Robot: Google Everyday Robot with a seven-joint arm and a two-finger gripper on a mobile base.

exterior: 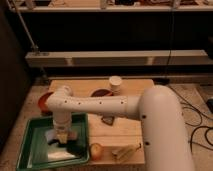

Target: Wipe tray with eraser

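— What do we have at the far left?

— We see the green tray (34, 142) at the near left edge of the wooden worktop (122, 131), with a reddish-brown bowl (44, 102) just behind it.

— And the claw?

— We find the claw (62, 135) pointing straight down inside the tray, about over its middle. It is low above the floor or touching it; we cannot tell which. Whether it is released or clenched we cannot tell either. A pale patch (59, 155) and a dark shape (76, 147) lie on the tray floor beside it.

— Further right?

— A second bowl (101, 93) shows behind the white arm (100, 106), with a pale cup (115, 84) upright just beside it. Nearer us, a round orange thing (96, 150) sits by the tray's right rim. Right of it lies a pale flat object (125, 150) that we cannot identify. The arm's thick part fills the right.
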